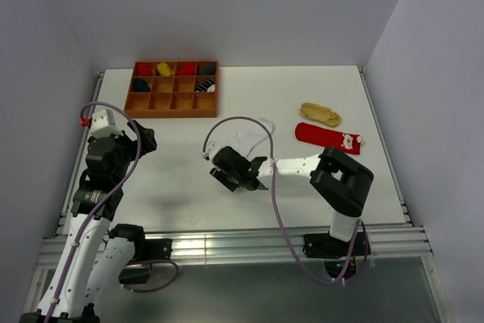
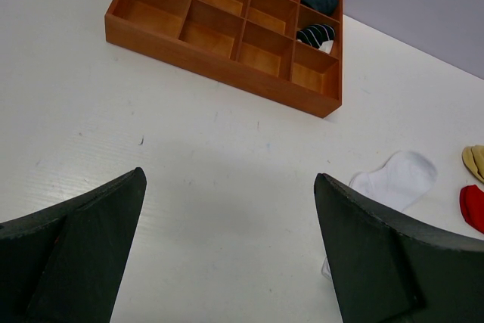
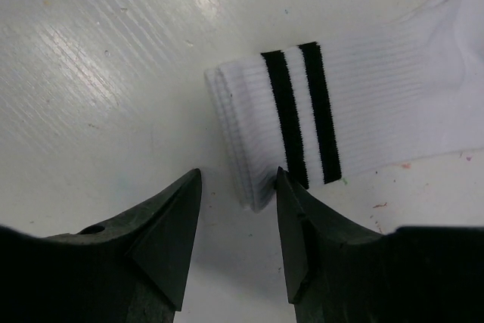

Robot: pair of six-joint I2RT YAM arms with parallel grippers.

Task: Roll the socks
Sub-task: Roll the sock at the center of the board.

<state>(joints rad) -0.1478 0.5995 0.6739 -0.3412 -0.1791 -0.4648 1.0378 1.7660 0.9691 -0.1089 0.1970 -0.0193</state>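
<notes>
Start at the left: your left claw [image 2: 228, 178] hangs above the table [image 1: 181, 187] with its fingers spread as wide as they go and nothing between them. Its wrist view looks across bare white surface towards the wooden tray [image 1: 171, 113], which sits at the far left corner of the table. Several of the tray's compartments hold small bundles of fabric (red, yellow, dark blue and one striped black and white), mostly in the back row; the front row looks bare.

Moving to the middle, the white sock [image 3: 363, 111] lies flat on the table, not rolled, with two black stripes across its cuff. From above, a cable loop and the arm hide part of it. Your right claw [image 3: 238, 173] is low over the table right at the cuff end. Its fingers stand partly apart, a narrow gap rather than a wide one, and the corner of the cuff pokes into that gap. The right-hand finger sits against the cuff edge, while the left-hand finger is apart from the fabric, so the sock is not pinched.

Further right, well apart from the claw, the tan-yellow sock [image 1: 320, 115] lies flat near the right side. Just in front of it lies the red sock [image 1: 327, 137], stretched out with its white-patterned end pointing to the right edge.
</notes>
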